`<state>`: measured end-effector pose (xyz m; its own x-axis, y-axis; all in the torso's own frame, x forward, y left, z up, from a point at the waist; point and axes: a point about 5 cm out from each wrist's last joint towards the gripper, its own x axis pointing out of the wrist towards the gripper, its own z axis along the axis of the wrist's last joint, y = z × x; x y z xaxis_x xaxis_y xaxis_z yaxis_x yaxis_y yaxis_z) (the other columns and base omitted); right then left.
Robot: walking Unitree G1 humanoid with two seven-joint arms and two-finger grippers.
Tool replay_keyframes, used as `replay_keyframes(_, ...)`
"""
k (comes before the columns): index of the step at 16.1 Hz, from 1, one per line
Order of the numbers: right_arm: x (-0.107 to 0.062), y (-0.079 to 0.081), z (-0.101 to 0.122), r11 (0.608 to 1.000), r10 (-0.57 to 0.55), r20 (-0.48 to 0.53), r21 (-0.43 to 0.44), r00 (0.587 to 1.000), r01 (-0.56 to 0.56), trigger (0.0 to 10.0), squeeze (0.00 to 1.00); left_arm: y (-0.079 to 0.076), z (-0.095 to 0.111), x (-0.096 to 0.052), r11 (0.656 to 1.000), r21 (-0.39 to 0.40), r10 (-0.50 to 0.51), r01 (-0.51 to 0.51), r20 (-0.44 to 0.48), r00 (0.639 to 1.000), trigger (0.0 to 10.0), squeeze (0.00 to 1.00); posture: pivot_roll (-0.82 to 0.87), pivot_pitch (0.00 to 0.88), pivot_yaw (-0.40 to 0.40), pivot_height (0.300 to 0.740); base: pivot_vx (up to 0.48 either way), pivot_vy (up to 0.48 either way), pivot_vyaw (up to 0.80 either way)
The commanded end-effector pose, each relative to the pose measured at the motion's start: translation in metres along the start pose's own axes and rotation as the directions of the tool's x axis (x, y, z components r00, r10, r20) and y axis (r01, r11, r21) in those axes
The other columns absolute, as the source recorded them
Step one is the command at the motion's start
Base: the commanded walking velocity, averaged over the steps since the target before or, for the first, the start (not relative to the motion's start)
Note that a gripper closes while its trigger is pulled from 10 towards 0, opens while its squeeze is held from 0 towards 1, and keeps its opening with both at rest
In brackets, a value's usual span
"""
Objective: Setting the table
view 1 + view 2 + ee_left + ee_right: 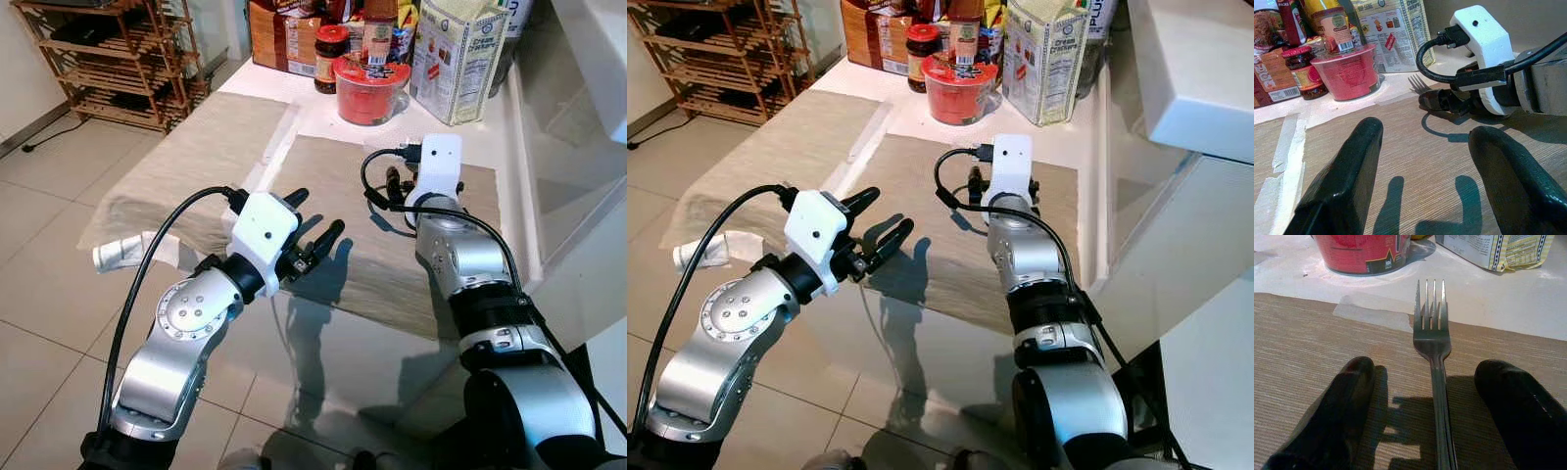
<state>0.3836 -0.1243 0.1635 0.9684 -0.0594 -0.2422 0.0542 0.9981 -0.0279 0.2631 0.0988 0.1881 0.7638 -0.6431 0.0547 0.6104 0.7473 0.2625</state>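
The right gripper [1432, 406] is hovering low with its jaws spread wide, and the fork [1433, 340] is lying flat on the placemat [1303, 347] dead centre between them, tines pointing ahead. It is probably best to close squarely on the handle. The left gripper [1437, 181] is waiting with its jaws apart and empty. I'm counting two placemats, one red tub [1364, 252], one fork; the fork's handle end is hidden.

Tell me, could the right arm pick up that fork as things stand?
Probably yes: the right gripper is open with a finger on either side of the fork, which lies flat on the placemat with nothing between.
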Motion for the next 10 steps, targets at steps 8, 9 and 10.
replay_keyframes(8,-0.001,-0.006,-0.042,1.0,-0.009,-0.187,0.018,0.982,0.012,0.0,0.0,0.0,0.006,0.001,1.0,0.007,-0.012,0.012,0.017,1.0,10.0,0.0,0.1,0.09,0.029,0.74,0.0,0.0,0.0)
replay_keyframes(9,-0.001,-0.006,-0.042,1.0,-0.012,-0.186,0.013,0.982,0.015,0.0,0.0,-0.001,0.006,0.001,1.0,0.008,-0.012,0.012,0.017,1.0,10.0,0.0,0.1,0.09,0.03,0.74,0.0,0.0,0.0)
replay_keyframes(10,-0.001,-0.006,-0.042,1.0,-0.014,-0.169,0.007,0.986,0.016,0.0,0.0,0.0,0.007,0.001,1.0,0.007,-0.013,0.013,0.017,1.0,10.0,0.0,0.1,0.094,0.032,0.74,0.0,0.0,0.0)
